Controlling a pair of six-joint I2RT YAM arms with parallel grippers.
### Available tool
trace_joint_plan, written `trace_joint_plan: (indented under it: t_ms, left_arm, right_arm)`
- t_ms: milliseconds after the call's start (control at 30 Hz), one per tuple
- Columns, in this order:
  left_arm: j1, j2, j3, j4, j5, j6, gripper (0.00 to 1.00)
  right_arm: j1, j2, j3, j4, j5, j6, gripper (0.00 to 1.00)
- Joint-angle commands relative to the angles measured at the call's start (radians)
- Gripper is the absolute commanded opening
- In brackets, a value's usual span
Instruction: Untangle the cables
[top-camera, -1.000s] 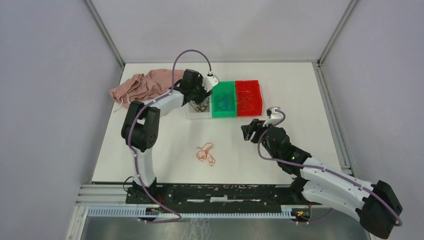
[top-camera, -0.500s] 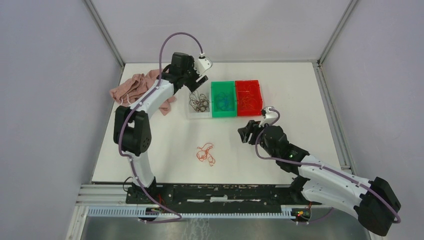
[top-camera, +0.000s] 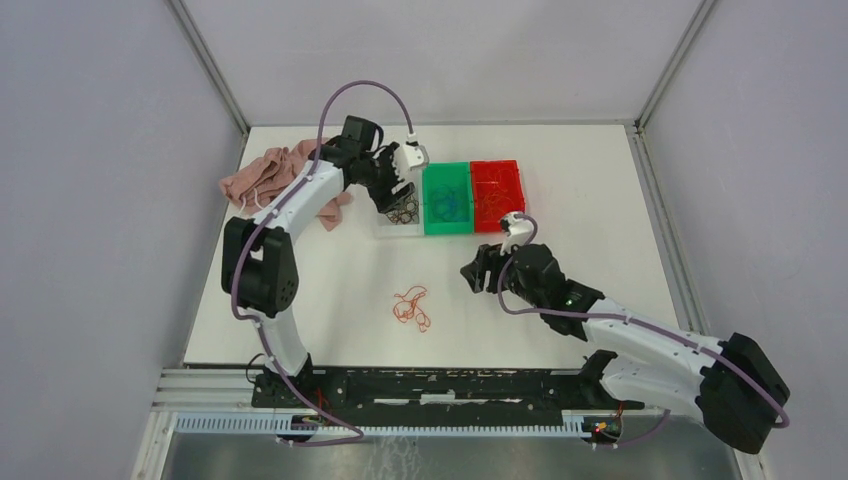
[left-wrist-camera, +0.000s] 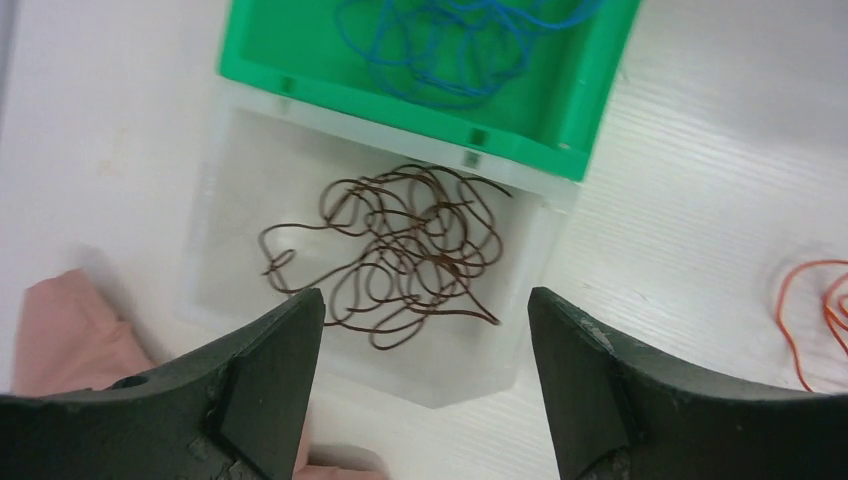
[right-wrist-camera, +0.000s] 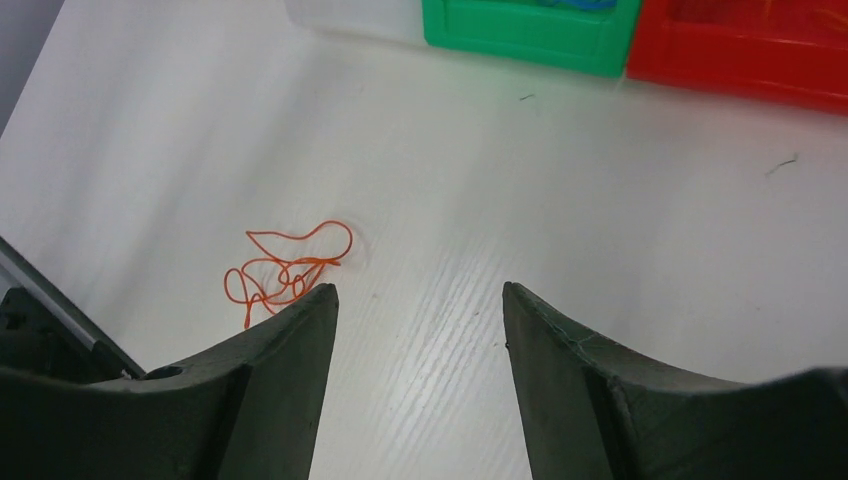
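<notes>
1. While the left gripper (left-wrist-camera: 422, 335) hangs over the clear tray (left-wrist-camera: 520, 330), its two fingers stand wide apart and hold nothing.
2. Between and just beyond those fingers, a tangle of brown wires (left-wrist-camera: 400, 255) lies inside the tray, and neither fingertip touches it.
3. Past the tray, against its far wall, sits a green bin (left-wrist-camera: 595, 100) with blue wires (left-wrist-camera: 450, 45) in it.
4. Next to the finger at the left of that wrist view, a corner of pink cloth (left-wrist-camera: 55, 335) shows.
5. The right gripper (right-wrist-camera: 420, 300) is likewise spread open and empty, hovering above the white table (right-wrist-camera: 600, 200).
6. A loose knot of orange wires (right-wrist-camera: 285, 265) lies on the table just ahead of the finger at the left of the right wrist view, apart from it.
7. Well beyond those fingers, the green bin and a red bin (right-wrist-camera: 740, 50) stand side by side, touching.
</notes>
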Motion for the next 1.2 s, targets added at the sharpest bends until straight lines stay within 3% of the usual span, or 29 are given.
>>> trace_joint_plan:
  t_ms: [0, 133, 233, 567, 733, 867, 1033, 1167]
  left_arm:
    - [-0.007, -0.046, -0.058, -0.054, 0.080, 0.092, 0.79]
    - [-0.009, -0.073, -0.195, 0.303, -0.109, -0.037, 0.78]
    - [-0.009, -0.053, -0.230, 0.421, -0.197, -0.071, 0.77]
    - [0.008, -0.048, -0.256, 0.462, -0.279, -0.111, 0.81]
    - [0.033, -0.141, -0.185, 0.341, -0.205, -0.201, 1.00]
    - [0.083, -0.230, -0.100, 0.224, -0.107, -0.316, 0.99]
    - [0.182, -0.341, -0.081, 0.168, -0.003, -0.424, 0.99]
    - [0.267, -0.409, -0.094, 0.168, 0.044, -0.482, 0.99]
  right_arm:
    - [0.002, 0.087, 0.072, 0.066, -0.141, -0.054, 0.69]
    - [0.027, 0.163, 0.086, 0.122, -0.170, -0.055, 0.69]
    - [0.076, 0.244, 0.124, 0.126, -0.170, -0.077, 0.70]
    - [0.225, 0.534, 0.279, 0.122, -0.142, -0.154, 0.71]
    - [0.254, 0.660, 0.348, 0.117, -0.133, -0.185, 0.69]
    - [0.258, 0.709, 0.358, 0.122, -0.088, -0.186, 0.54]
    - [0.255, 0.646, 0.369, 0.070, -0.062, -0.218, 0.13]
    - [0.232, 0.523, 0.404, -0.024, -0.053, -0.240, 0.00]
